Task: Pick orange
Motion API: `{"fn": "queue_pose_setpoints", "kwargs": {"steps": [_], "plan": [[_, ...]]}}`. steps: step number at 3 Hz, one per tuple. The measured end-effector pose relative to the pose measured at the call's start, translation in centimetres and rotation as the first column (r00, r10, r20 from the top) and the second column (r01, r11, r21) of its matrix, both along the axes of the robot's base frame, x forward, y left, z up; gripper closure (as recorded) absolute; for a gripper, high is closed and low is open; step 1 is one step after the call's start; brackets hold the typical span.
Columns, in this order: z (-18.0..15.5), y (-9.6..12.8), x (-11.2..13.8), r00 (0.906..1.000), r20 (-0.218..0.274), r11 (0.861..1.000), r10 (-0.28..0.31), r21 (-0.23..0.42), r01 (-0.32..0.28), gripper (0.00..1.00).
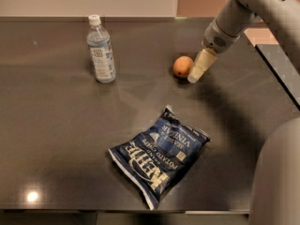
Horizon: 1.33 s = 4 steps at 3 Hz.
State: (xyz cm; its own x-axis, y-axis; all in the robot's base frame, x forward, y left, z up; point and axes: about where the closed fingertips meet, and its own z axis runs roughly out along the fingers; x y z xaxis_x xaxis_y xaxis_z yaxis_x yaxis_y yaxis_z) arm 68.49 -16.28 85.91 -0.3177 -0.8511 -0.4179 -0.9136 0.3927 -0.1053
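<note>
Chip bag (159,161): upside-down print "KETTLE", "POTATO CHIPS", "VINEGAR"; bottle (101,48) label unreadable; gripper (193,77) just beside orange (182,66)

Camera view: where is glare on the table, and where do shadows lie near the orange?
Camera view: one small bright glare spot on the table, near its front left edge; a dark shadow hugs the base of the orange; the gripper, just right of the orange, casts a broad dim shadow on the surface below it.
</note>
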Motion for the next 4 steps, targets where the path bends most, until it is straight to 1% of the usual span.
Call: {"fn": "queue_pose_setpoints", "kwargs": {"steps": [1,2,3,4], "plan": [[-0.5,0.7,0.6,1.0000,-0.008,0.999,-0.005,0.032,0.005,0.00],[-0.6,1.5,0.7,0.9999,-0.010,0.998,0.001,0.062,0.000,0.00],[-0.6,2.1,0.6,0.9999,-0.016,0.996,0.006,0.090,-0.005,0.17],[-0.4,2.7,0.3,0.9996,-0.016,0.994,0.021,0.110,-0.019,0.49]]}}
